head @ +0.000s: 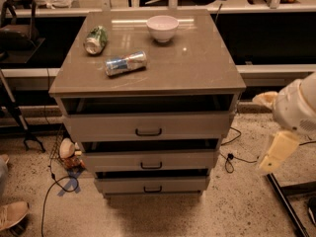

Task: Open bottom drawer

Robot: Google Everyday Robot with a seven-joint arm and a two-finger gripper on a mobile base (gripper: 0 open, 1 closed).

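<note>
The bottom drawer (152, 184) is the lowest and narrowest front of the grey-tan cabinet (148, 78), with a small black bar handle (152, 188). Its front stands slightly forward, with a dark gap above it. My gripper (260, 135) hangs in the air to the right of the cabinet, level with the upper two drawers and apart from them. Its tan fingers (279, 151) are spread open and hold nothing.
On the cabinet top lie a white bowl (162, 27), a green can (96, 39) and a blue-silver can (126, 63). The top drawer (148, 126) and middle drawer (149, 160) show gaps above. Cables (228, 162) and a black stand leg (286, 206) are on the floor at right; clutter (69, 154) lies at left.
</note>
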